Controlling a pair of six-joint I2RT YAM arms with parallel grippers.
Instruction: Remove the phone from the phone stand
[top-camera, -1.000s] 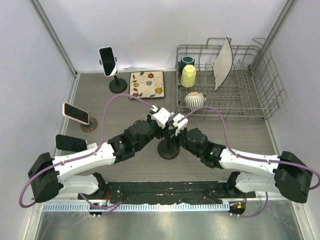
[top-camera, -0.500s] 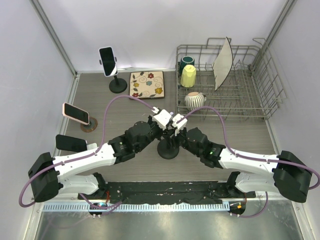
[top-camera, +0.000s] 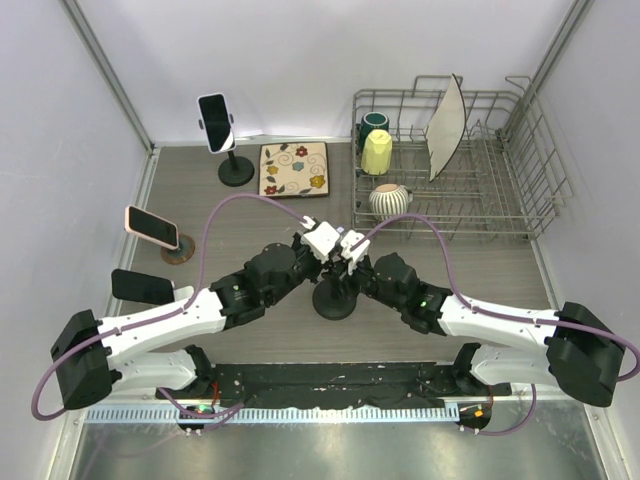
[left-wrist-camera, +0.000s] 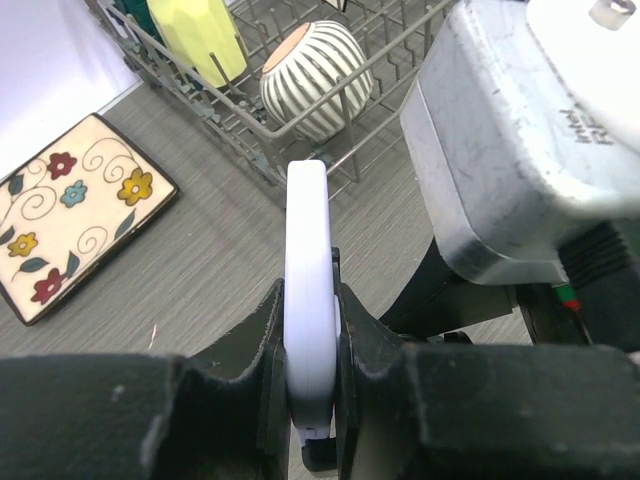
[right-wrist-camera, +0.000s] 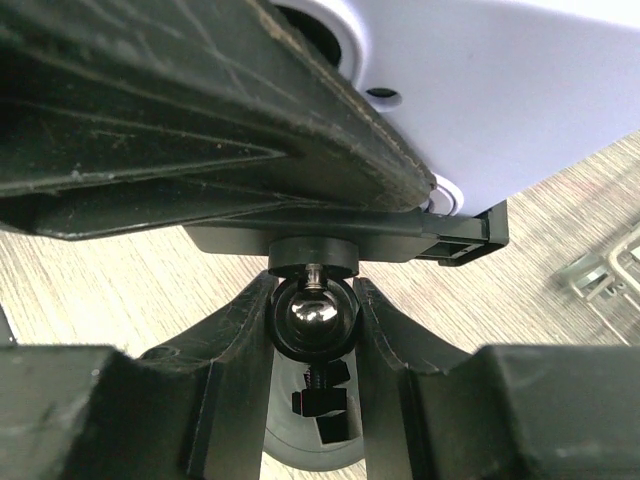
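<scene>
Three cups (top-camera: 377, 152), seemingly, in dish rack (top-camera: 500, 232)

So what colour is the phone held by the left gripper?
The phone is pale purple; the left wrist view shows it best, edge-on.

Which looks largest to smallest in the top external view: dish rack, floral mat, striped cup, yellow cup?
1. dish rack
2. floral mat
3. striped cup and yellow cup: these look about alike, so I leave them unranked.
</scene>
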